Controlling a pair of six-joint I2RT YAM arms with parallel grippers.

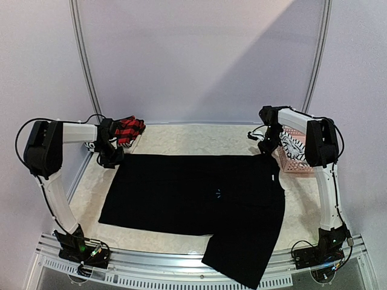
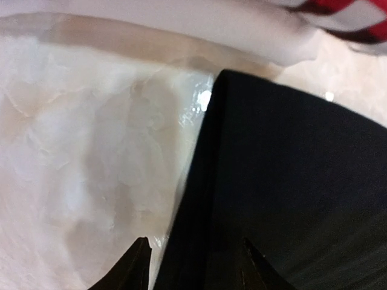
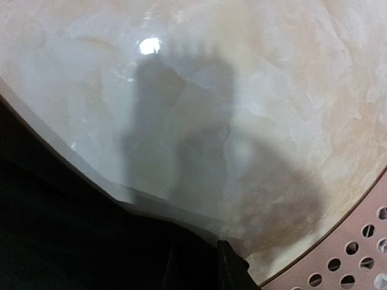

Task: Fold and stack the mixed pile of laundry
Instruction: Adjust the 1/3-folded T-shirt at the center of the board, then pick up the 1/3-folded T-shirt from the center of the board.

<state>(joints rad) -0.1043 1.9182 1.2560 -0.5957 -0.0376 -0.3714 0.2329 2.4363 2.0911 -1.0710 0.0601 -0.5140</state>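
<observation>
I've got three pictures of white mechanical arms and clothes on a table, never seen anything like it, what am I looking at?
Two robot arms are bolted at the near edge of a table, each ending in a two-finger gripper. The wide picture comes from a fixed camera above and behind them; the other two come from cameras on the wrists. A black T-shirt lies spread flat, one part hanging over the near edge. The left gripper sits at its far left corner, fingers apart astride the shirt's edge, holding nothing. The right gripper is at the far right corner; whether it grips the cloth I cannot tell. A red-and-black plaid piece lies bunched at the back left, and a striped garment sits in a pink basket on the right.
</observation>
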